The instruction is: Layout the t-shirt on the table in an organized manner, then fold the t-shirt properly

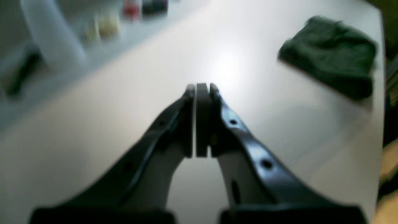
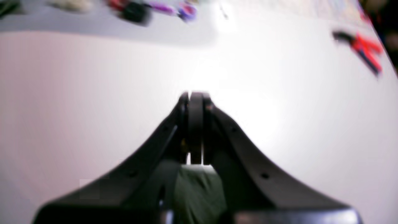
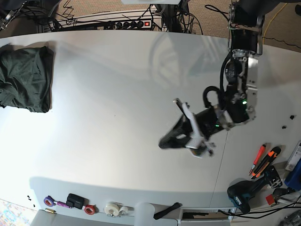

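A folded dark green t-shirt (image 3: 24,78) lies at the white desk's (image 3: 117,84) far left corner, well apart from the clenched, empty left end effector (image 3: 164,142).

Tape rolls (image 3: 113,208), red cutters (image 3: 259,159), drill (image 3: 249,190).

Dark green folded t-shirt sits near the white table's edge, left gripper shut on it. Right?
Not quite. The left gripper is shut but holds nothing; the left wrist view shows the dark green folded t-shirt lying apart from it, near the white table's edge.
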`<state>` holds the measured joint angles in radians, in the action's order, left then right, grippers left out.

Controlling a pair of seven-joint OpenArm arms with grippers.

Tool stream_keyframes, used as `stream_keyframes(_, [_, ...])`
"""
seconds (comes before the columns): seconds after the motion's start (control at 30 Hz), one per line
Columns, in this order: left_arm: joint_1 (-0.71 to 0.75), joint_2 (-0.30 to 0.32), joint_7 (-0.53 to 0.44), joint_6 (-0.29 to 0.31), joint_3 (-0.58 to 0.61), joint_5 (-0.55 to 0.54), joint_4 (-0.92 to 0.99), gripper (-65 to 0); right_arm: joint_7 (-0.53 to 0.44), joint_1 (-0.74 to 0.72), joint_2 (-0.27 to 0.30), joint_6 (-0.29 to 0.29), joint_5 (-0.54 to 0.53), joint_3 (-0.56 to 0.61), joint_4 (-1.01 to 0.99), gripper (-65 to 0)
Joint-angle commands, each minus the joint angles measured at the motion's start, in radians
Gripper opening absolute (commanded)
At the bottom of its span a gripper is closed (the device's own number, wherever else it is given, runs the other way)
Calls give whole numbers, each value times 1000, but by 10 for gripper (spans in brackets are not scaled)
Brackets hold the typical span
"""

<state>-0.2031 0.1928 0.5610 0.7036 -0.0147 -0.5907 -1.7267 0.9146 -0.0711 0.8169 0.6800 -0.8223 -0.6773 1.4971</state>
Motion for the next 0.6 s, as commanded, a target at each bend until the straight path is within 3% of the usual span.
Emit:
stream_keyframes(0.0, [-8, 6, -31, -5, -44, -32, -45, -650, -13, -4, 12, 18, -42, -33, 54, -650])
stream_keyframes(0.37, [344, 26, 16, -5, -473, -197, -352, -650, 101, 283, -291, 18, -245, -221, 467, -650])
stream_keyframes(0.5, [519, 26, 169, -5, -588, -204, -468, -650, 192, 422, -382, 18, -320, -240, 536, -650])
stream_keyframes(0.57, [618, 26, 253, -5, -645, -275, -506, -650, 229, 514, -412, 18, -361, -240, 539, -650])
